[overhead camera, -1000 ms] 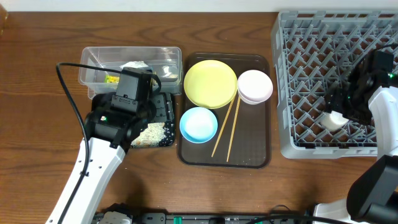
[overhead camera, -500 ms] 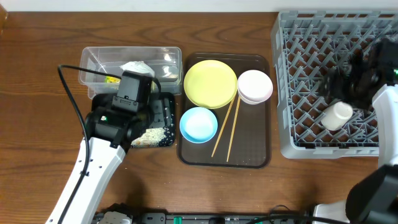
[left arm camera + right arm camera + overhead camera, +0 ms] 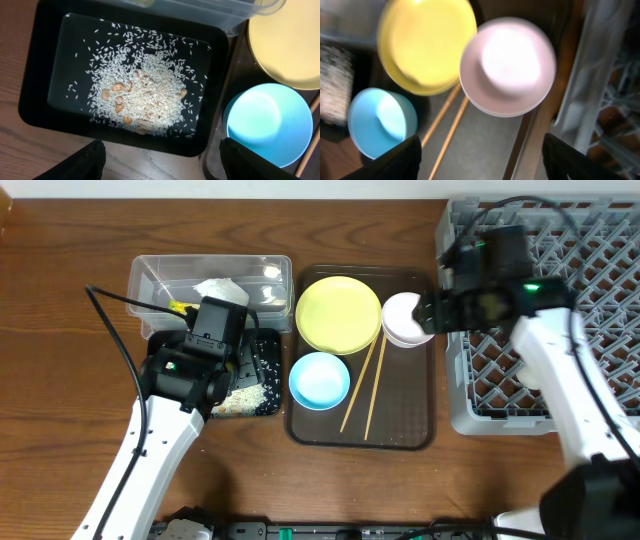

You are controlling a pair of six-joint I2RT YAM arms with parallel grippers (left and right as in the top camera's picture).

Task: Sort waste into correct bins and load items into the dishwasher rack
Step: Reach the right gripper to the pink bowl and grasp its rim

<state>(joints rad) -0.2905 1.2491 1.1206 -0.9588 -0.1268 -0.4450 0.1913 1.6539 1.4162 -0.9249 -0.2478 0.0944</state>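
Note:
The black tray-bin (image 3: 40,100) holds loose rice grains (image 3: 145,90) with a few brownish bits. My left gripper (image 3: 162,167) is open and empty, hovering above the bin's near edge. The clear tub (image 3: 150,275) behind it holds the white tissue (image 3: 217,288) and the green-and-orange wrapper (image 3: 180,307). My right gripper (image 3: 480,165) is open and empty above the brown tray, just by the white bowl (image 3: 507,65). The yellow plate (image 3: 427,45), light-blue bowl (image 3: 380,120) and chopsticks (image 3: 447,125) lie on the tray. The small white cup (image 3: 527,374) lies in the grey rack (image 3: 600,240), partly hidden by my right arm.
The brown serving tray (image 3: 400,430) sits between the bins and the rack. The rack's left wall (image 3: 580,90) stands close to the right of my right gripper. A black cable (image 3: 120,300) runs over the clear tub to my left arm.
My right gripper has let go of the white cup in the rack and swung left to above the white bowl. My left arm has barely moved.

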